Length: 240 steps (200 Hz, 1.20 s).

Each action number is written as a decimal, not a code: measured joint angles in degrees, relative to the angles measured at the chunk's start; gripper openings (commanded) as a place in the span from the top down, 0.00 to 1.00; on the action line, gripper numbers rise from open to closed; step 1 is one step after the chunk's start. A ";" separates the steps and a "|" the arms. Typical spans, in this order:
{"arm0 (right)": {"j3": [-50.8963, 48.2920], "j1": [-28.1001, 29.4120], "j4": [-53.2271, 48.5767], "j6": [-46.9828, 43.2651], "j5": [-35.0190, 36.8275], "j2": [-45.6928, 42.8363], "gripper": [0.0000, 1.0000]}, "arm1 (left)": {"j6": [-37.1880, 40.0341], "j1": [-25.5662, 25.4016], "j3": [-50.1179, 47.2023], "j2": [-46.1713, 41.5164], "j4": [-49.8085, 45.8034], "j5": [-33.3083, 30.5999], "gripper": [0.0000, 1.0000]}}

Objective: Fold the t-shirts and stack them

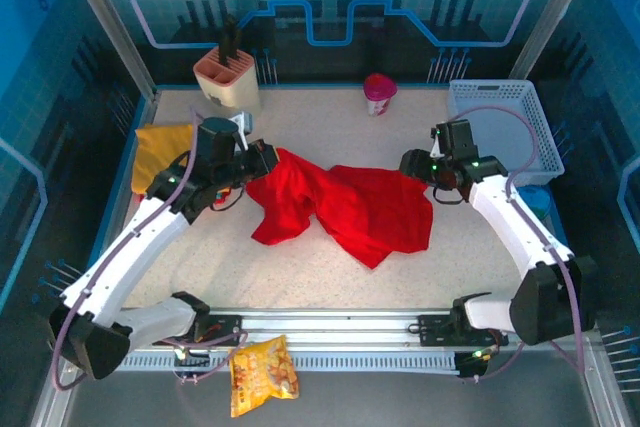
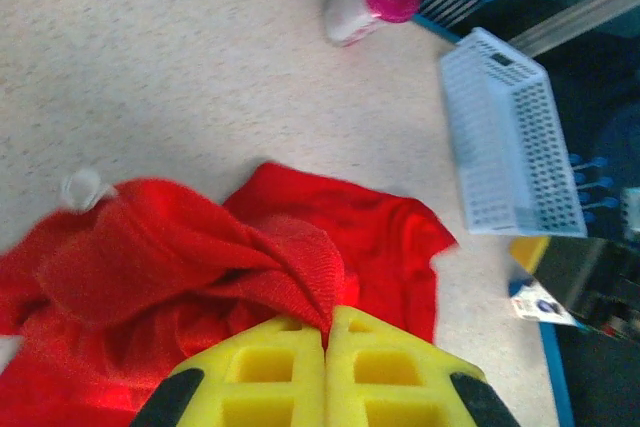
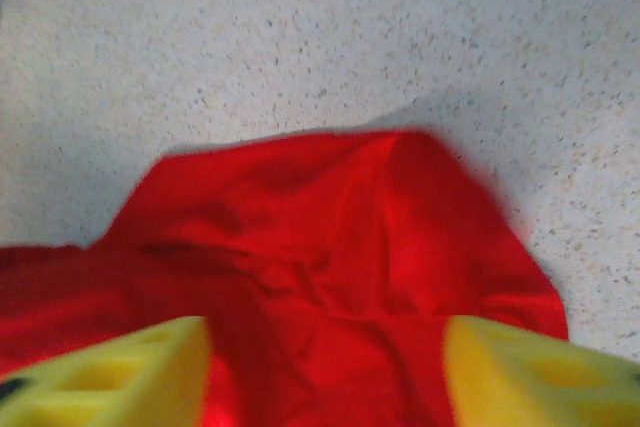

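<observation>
Yellow fingers (image 2: 270, 372) of the left end effector (image 2: 325, 332) are pressing together on a raised ridge of the red t-shirt (image 2: 150, 267). They appear to be gripping it so that the shirt can be spread out. The right end effector (image 3: 325, 347) is holding its fingers wide apart with nothing clamped. It is hovering over the opposite corner of the same shirt, which is lying on the bench (image 3: 300, 37) directly beneath and ahead of it. This side is probably opening there to grab the cloth. Between the two end effectors the red shirt is spreading in a crumpled heap, not yet folded. Outboard of the left end effector, well apart from the right one, the yellow t-shirt (image 1: 160, 152) is waiting at the bench edge. Counted: two t-shirts, two end effectors, one white basket (image 1: 500, 127) beyond the right end effector, one pink-lidded cup (image 1: 379, 93), one snack bag (image 1: 262, 375).
</observation>
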 measured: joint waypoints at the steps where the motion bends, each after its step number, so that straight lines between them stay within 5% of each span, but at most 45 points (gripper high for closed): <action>1: -0.17 0.02 0.04 0.00 -0.15 0.00 0.00 | 0.00 0.33 -0.42 0.13 0.24 0.07 1.00; 21: -3.08 0.39 1.03 -0.35 -1.31 -1.90 0.01 | 0.02 5.03 -5.09 2.47 3.32 1.29 0.90; 35: -6.45 2.10 1.27 -0.37 -1.68 -4.76 0.05 | 0.50 8.81 -6.91 5.88 5.35 2.27 0.58; 47: -9.97 5.51 1.38 0.11 -1.81 -7.96 0.11 | 0.63 11.28 -7.30 9.20 6.97 3.26 0.46; 82: -19.69 16.55 1.25 4.83 -1.88 -15.93 0.22 | 2.34 14.47 -7.17 16.17 7.58 6.75 0.33; 129: -28.74 25.90 2.01 13.97 -0.13 -17.70 0.13 | 3.43 14.47 -12.02 8.81 2.27 7.93 0.33; 166: -28.63 30.69 5.20 16.65 3.06 -9.38 0.18 | 0.96 13.73 -25.35 0.50 0.48 8.37 0.38; 240: -22.86 35.63 7.32 17.62 9.55 4.55 0.33 | -4.52 7.65 -32.02 9.51 7.04 7.56 0.51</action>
